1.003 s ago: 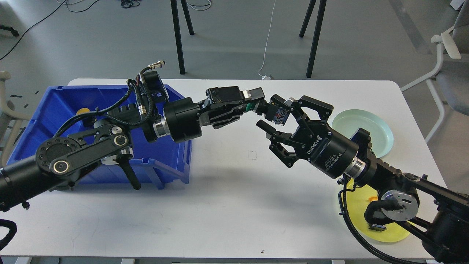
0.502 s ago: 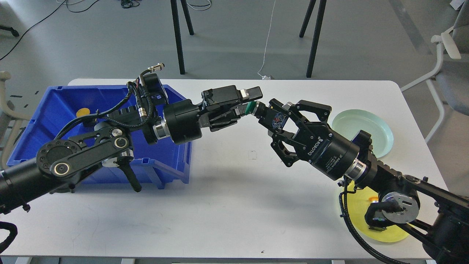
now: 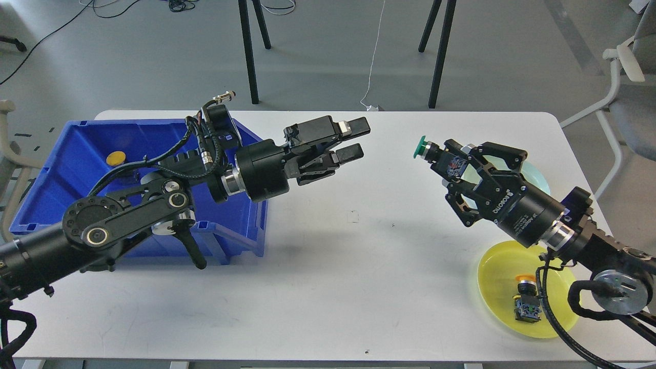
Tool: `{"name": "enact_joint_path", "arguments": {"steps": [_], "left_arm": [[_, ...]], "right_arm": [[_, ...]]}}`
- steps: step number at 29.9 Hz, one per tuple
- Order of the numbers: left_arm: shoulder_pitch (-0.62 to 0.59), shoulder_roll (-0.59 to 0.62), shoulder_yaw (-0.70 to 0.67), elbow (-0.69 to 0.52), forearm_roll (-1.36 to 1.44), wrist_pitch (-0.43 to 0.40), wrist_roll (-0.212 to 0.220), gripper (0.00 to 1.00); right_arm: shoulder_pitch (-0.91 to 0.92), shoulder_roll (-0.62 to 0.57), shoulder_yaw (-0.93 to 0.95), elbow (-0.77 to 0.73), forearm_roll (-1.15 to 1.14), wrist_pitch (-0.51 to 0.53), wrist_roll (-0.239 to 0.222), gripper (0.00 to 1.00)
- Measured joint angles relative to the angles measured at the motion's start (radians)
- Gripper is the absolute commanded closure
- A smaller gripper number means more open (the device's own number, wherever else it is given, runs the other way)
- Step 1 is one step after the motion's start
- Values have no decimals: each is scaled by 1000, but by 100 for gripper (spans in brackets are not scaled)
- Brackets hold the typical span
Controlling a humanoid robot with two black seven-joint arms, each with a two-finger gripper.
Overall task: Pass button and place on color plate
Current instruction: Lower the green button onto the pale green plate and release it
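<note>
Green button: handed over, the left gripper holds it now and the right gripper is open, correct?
Sides are swapped. In the head view the right gripper is shut on the green button, and the left gripper is open, holding nothing. The handover itself is done.

"robotiq" reads in white on the black body of the right gripper (image 3: 451, 166); smaller print beside it is illegible

floor (image 3: 318, 51): grey, cables | black stand legs (image 3: 249, 51) | white table (image 3: 328, 287) | chair (image 3: 628, 97) right
</note>
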Motion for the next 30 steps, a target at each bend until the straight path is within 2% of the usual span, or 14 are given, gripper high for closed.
{"name": "enact_joint_path", "arguments": {"steps": [5,10,13,19,22,28,30], "left_arm": [[1,-1,0,0,0,0,0,17],[1,-1,0,3,0,0,0,17],[3,-2,0,4,0,1,0,17],[12,-3,-1,5,0,0,0,16],[13,-2,-1,5,0,1,0,16],[14,-1,-2,5,0,2,0,16],[14,-1,-2,5,0,2,0,16]], "right_arm": [[5,-51,8,-170,-132,-102,-7,99],[8,-48,-22,-234,-424,-316,-57,99],[11,-31,-38,-298,-555,-422,-92,99],[41,62,-86,-461,-706,-527,-104,97],[57,104,-112,-500,-737,-567,-103,90],[80,166,-123,-534,-743,-604,-98,63],[88,183,-123,-545,-743,-618,-98,57]]}}
